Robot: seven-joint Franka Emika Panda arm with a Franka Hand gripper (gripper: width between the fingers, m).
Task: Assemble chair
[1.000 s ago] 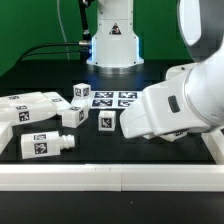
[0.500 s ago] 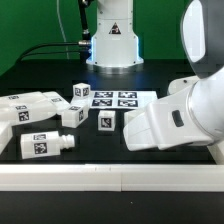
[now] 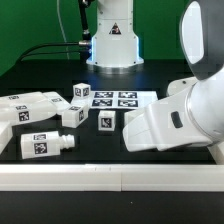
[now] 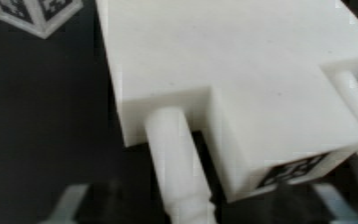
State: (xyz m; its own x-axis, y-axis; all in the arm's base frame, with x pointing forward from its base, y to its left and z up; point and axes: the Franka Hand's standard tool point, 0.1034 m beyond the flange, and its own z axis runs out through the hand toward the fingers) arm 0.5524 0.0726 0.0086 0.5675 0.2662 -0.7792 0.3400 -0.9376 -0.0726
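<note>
In the wrist view a white chair piece [image 4: 211,70] fills the picture, a thick slab with a tag on its end. A round peg [image 4: 176,160] sticks out of it, and a second peg [image 4: 354,95] shows at the edge. My gripper [image 4: 208,208] straddles the pegged end, open. One of its fingers [image 4: 78,205] stands a dark gap away from the nearer peg. In the exterior view my white arm [image 3: 180,115] hides both gripper and piece. Other chair parts lie loose: two cubes [image 3: 82,92] [image 3: 106,121], a pegged leg [image 3: 45,145] and slabs [image 3: 30,103].
The marker board [image 3: 115,99] lies flat behind the cubes. A long white border rail [image 3: 100,177] runs along the table's front edge. The robot base [image 3: 112,45] stands at the back. Another tagged part [image 4: 34,15] shows in a corner of the wrist view.
A second ago the arm sat slightly higher in the exterior view. It moved down and has held still for the last half second.
</note>
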